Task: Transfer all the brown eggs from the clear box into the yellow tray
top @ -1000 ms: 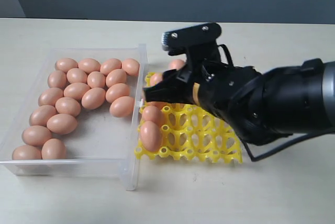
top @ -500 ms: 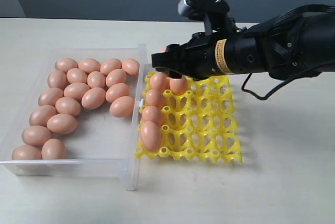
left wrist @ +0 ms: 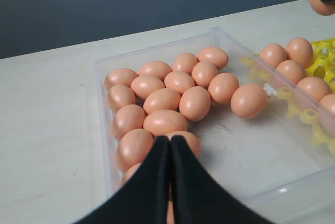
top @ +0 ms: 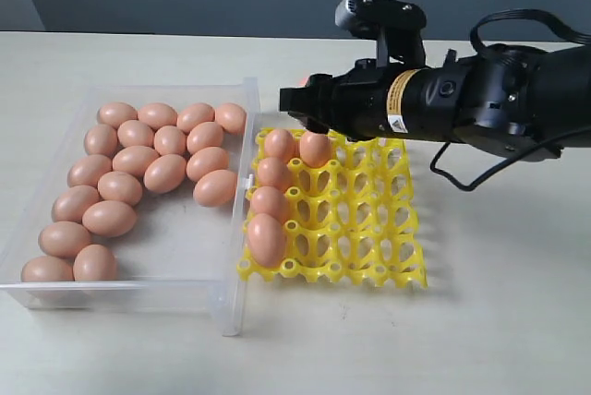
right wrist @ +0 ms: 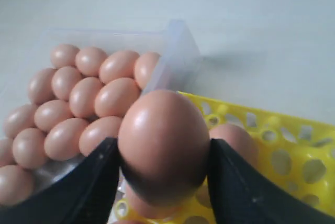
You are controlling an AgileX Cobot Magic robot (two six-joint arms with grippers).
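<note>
right hand (right wrist: 163, 153) is clamping brown egg (right wrist: 163, 127), carrying it over far-left of yellow tray (top: 388, 229) for next cup | left hand (left wrist: 169, 153) pinched together, idling short of clear box (top: 175, 247)

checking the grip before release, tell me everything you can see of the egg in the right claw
The held egg is smooth, matte, pinkish brown, with no crack showing. The right claw pinches its sides between two black fingers. It hangs over the yellow tray, near the clear box wall, above seated eggs.
</note>
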